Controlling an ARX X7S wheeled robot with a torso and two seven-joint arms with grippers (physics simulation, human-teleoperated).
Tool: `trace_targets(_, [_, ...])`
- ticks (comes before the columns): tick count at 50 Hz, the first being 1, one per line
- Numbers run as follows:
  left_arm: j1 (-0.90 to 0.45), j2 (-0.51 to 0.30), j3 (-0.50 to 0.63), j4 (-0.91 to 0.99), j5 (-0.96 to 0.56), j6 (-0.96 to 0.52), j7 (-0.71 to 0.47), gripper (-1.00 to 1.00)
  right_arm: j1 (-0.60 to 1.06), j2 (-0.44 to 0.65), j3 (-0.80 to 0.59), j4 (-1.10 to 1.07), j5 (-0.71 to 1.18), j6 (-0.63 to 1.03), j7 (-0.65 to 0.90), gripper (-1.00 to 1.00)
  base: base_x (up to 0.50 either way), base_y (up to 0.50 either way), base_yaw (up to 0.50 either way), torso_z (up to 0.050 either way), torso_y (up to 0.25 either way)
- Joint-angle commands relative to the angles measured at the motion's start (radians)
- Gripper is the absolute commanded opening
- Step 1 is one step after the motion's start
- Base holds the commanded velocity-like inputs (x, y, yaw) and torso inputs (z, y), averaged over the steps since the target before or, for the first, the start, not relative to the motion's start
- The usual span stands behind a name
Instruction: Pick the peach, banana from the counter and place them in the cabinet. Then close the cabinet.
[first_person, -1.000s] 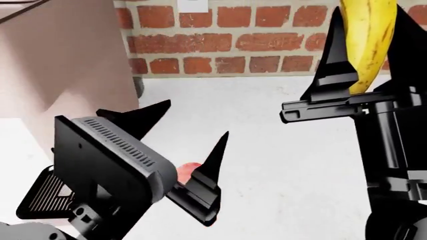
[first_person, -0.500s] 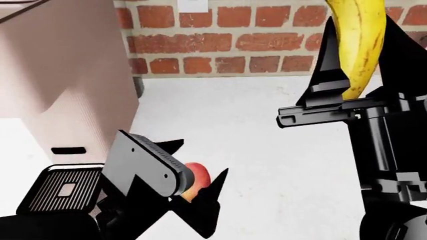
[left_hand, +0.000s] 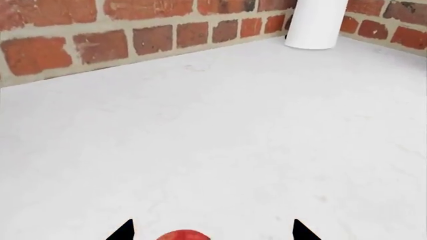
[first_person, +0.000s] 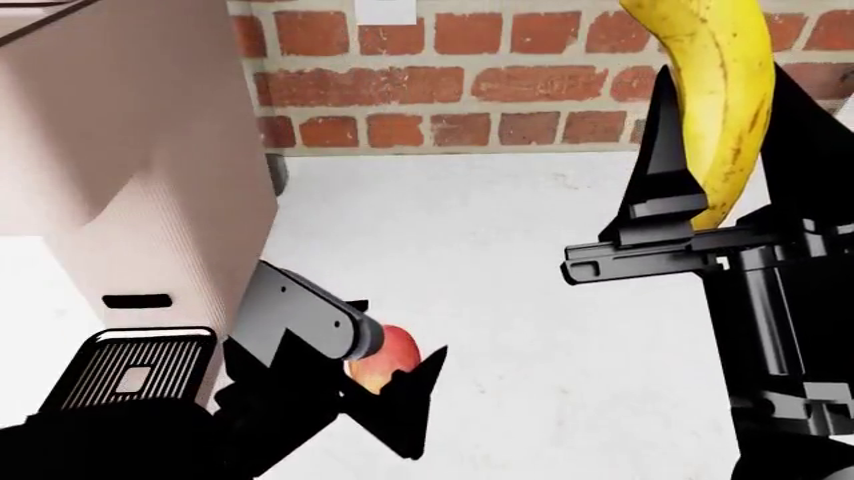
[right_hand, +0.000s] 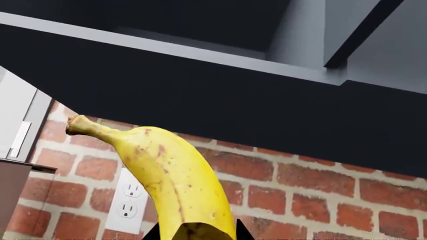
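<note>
Mottled red-pink peach (first_person: 388, 357) between spread left gripper (first_person: 358, 385) fingers, above white speckled counter (first_person: 507, 260). Curved yellow banana (first_person: 714, 100) clamped upright in right gripper (first_person: 727, 205).

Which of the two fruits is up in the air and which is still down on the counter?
The banana is aloft, clamped upright in the right pincer. The peach sits low on the white counter, between the left pincer's fingers.

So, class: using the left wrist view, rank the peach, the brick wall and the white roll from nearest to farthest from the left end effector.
1. The peach, between the left end effector's fingertips.
2. The brick wall, across the open counter.
3. The white roll, standing in the far corner of the counter.
</note>
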Motion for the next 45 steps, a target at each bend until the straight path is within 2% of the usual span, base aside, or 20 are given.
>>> trace_targets(1, [0.026,-0.007,0.003,-0.023,-0.001,0.011,0.023,1.0,0.0,0.009,0.0,-0.004,-0.007,-0.003,-0.001,-1.0,0.0,0.0,0.0,0.0,0.0])
trace_targets(30, [0.039,0.024,0.048,-0.121,0.077,0.022,0.075,1.0,0.009,0.018,-0.016,0.0,0.001,-0.018,0.005,-1.0,0.0,0.0,0.0,0.0,0.0])
trace_targets(31, [0.041,0.023,0.048,-0.12,0.085,0.025,0.072,-1.0,0.009,0.018,-0.017,0.0,0.001,-0.019,0.005,-1.0,0.0,0.0,0.0,0.0,0.0])
trace_targets(45, [0.069,-0.007,0.031,-0.001,0.126,0.058,0.027,-1.0,0.011,0.022,-0.023,0.002,0.002,-0.026,0.009,-1.0,0.0,0.0,0.0,0.0,0.001])
